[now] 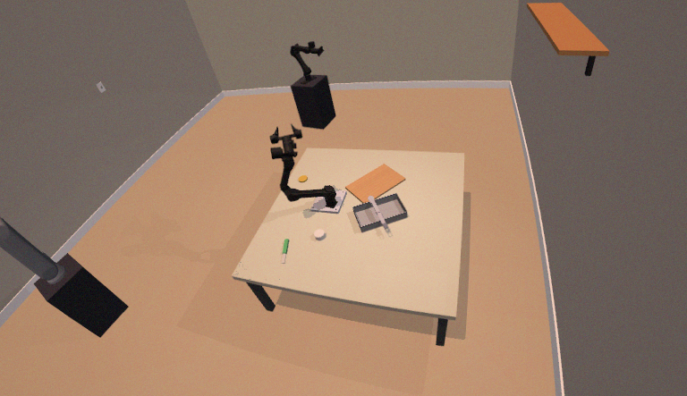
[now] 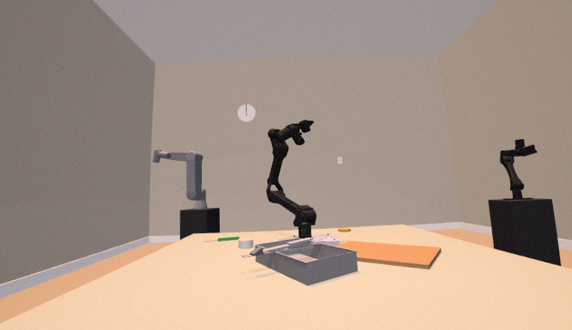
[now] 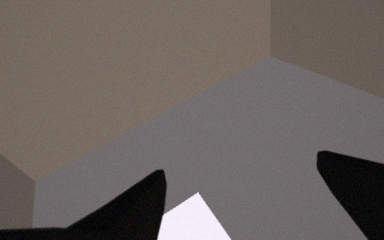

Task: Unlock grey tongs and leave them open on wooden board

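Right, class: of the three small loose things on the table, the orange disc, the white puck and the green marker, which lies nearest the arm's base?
The white puck: it lies close to the base, while the orange disc and the green marker lie farther away.

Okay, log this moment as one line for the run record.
gripper: open, raised, holding nothing | tongs: across roasting tin, untouched | wooden board: nothing on it

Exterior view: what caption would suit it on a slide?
Black arm raised with its open gripper high above the table, while grey tongs lie across the roasting tin beside the wooden board.
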`<state>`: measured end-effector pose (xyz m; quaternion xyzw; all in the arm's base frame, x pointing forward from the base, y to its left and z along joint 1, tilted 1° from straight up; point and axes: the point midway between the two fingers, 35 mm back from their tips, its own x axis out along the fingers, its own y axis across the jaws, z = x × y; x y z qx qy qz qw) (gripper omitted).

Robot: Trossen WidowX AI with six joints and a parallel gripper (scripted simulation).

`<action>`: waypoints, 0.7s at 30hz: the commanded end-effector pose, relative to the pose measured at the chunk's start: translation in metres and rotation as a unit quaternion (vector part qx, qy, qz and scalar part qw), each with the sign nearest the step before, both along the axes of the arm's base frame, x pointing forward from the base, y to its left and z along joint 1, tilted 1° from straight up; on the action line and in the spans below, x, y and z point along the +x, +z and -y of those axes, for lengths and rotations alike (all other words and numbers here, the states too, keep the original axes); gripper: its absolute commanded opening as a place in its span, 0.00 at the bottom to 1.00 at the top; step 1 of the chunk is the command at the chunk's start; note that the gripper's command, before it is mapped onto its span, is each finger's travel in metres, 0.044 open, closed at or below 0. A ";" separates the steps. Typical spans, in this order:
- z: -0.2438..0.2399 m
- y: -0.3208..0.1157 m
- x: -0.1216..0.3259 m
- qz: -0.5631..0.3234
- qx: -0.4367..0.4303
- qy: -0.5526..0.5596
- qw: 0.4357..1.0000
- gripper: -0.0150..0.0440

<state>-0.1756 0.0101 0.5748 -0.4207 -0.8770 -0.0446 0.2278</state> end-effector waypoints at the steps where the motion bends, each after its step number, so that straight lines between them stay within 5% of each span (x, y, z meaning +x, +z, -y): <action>1: -0.002 0.001 0.002 -0.006 -0.003 0.000 1.000 0.89; 6: -0.023 0.013 0.028 -0.097 -0.040 0.002 0.994 0.69; 21: -0.098 0.028 0.132 -0.327 -0.097 -0.047 0.939 0.69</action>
